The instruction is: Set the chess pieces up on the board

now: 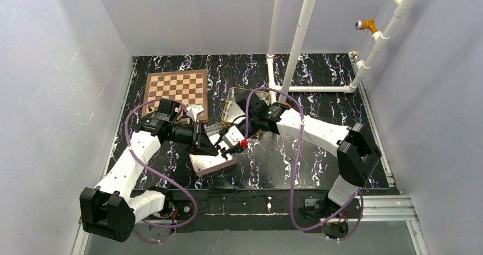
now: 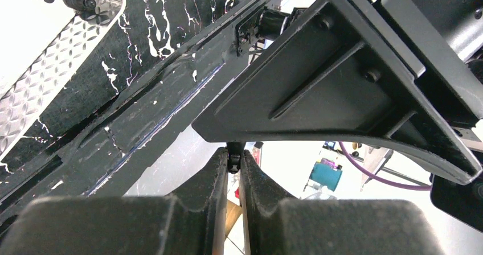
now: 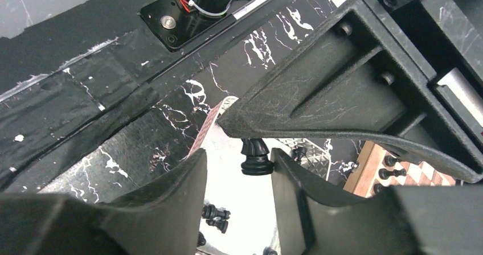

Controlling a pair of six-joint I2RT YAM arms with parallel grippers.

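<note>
Left tool [image 2: 234,152], angled inward, pinches chess piece [image 3: 256,158] between right tool's [image 3: 239,155] parted fingers [image 3: 171,198].

Bright, even light — wrist views blur close-up.

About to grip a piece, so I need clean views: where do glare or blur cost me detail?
Right wrist: tin floor blown out white, chess piece only a dark silhouette, near fingers blurred. Left wrist: tin corner and the room beyond overexposed, fingers blurred. Top external: near tin floor glares white.
</note>
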